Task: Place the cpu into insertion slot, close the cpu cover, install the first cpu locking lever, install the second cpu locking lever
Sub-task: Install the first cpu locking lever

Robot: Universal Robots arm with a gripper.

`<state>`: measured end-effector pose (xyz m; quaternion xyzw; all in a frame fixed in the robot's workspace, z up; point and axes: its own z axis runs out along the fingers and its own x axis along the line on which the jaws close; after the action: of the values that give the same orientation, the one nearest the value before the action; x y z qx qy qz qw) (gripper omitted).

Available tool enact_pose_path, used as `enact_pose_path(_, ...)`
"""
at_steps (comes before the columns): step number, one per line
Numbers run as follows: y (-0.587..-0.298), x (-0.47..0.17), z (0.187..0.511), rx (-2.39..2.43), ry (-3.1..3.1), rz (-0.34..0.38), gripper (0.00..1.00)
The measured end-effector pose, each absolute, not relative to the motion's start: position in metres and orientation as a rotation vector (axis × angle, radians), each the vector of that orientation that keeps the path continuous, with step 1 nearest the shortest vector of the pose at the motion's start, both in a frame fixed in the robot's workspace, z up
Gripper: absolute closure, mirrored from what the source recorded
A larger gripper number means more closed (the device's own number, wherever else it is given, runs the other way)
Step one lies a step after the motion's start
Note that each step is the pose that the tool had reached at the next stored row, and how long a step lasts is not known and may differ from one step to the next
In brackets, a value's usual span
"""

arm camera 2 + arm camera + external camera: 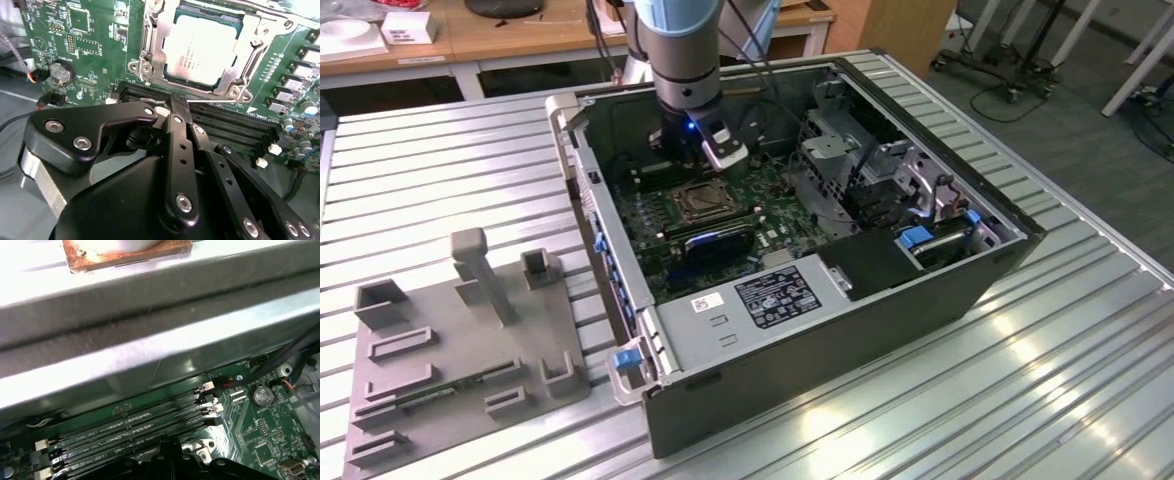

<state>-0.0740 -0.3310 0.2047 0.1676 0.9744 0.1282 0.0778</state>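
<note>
You're on a ribbed metal table (1067, 380); wooden desks (520, 40) behind it; grey floor (1067, 115) at the exterior view's right.

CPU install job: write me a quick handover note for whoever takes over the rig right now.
The gripper is shut, with its tip low beside the insertion slot and right at a thin wire lever that runs along that edge. Whether it touches the lever cannot be told.
The cpu sits in the slot, and the cpu cover lies closed over its edges.
Done: cpu placed, cover down.
Left: the two locking levers. Whether either is latched cannot be told.
</note>
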Motion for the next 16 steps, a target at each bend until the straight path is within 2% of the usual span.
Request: enact_pose_path(16,-0.3244,-0.0743,0.2067,0.501,2.916,0.386,0.89)
